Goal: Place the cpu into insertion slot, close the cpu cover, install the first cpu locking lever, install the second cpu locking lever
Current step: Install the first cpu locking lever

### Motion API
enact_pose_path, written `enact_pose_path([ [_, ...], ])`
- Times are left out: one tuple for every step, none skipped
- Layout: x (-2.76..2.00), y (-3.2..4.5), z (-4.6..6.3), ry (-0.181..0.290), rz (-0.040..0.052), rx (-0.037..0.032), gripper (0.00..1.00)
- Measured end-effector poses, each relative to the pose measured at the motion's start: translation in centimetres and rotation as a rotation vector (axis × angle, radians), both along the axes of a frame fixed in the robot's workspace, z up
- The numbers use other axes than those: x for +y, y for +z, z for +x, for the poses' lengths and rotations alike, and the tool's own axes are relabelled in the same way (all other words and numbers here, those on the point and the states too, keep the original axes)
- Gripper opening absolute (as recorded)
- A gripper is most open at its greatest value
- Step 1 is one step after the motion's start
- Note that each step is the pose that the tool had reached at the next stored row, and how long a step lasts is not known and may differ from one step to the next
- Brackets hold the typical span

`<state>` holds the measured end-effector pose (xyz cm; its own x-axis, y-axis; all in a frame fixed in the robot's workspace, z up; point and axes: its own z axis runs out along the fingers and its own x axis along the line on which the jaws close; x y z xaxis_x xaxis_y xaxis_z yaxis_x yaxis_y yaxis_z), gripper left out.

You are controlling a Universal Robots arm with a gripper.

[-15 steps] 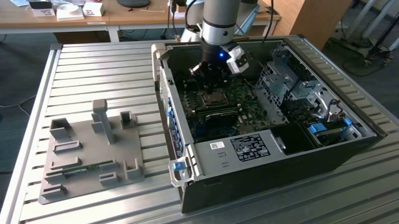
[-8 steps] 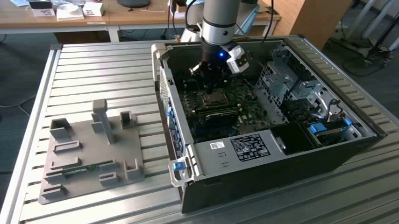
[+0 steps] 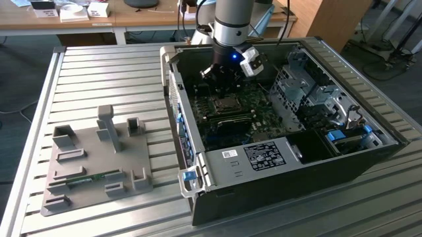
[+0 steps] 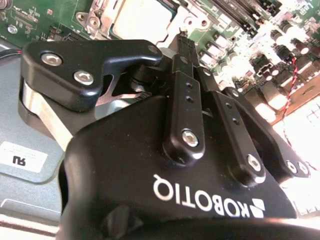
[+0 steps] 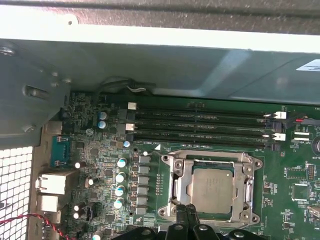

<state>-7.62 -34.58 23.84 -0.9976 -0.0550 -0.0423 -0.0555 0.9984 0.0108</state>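
- gripper (image 5: 187, 214): fingers pressed together with nothing between them; tips at the edge of the socket, contact not discernible.
- cpu (image 5: 212, 190): seated flat in the socket on the motherboard (image 5: 162, 180), silvery top exposed.
- cpu cover (image 5: 210, 159): lowered, framing the chip.
- memory slots (image 5: 200, 125): parallel rows beside the socket.
- computer case (image 3: 277, 182): open, lying on the slatted metal table (image 3: 99, 74).
- grey fixture tray (image 3: 92, 163): on the table, to the exterior view's left of the case.
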Motion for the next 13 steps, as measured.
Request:
enact_pose_path([
  [0.0,0.01,0.0,0.0,-0.0003,-0.0003,0.11],
  [-0.01,0.02,-0.2,0.0,-0.0006,-0.0016,0.11],
  [-0.01,0.0,-0.3,0.0,-0.0005,-0.0035,0.11],
  [0.0,-0.01,-0.5,0.0,-0.0003,-0.0058,0.11],
  [0.0,-0.03,-0.7,0.0,-0.0003,-0.0079,0.11],
  [0.0,-0.04,-0.9,0.0,-0.0003,-0.0095,0.11],
  [0.0,-0.05,-1.1,0.0,-0.0003,-0.0109,0.11],
  [0.0,-0.07,-1.2,0.0,-0.0003,-0.0123,0.11],
  [0.0,-0.08,-1.4,0.0,-0.0004,-0.0135,0.11],
  [0.0,-0.09,-1.6,0.0,-0.0004,-0.0152,0.11],
  [0.0,-0.11,-1.8,0.0,-0.0003,-0.0166,0.11],
  [0.0,-0.12,-1.9,0.0,-0.0003,-0.0178,0.11],
  [0.0,-0.13,-2.1,0.0,-0.0003,-0.0189,0.11],
])
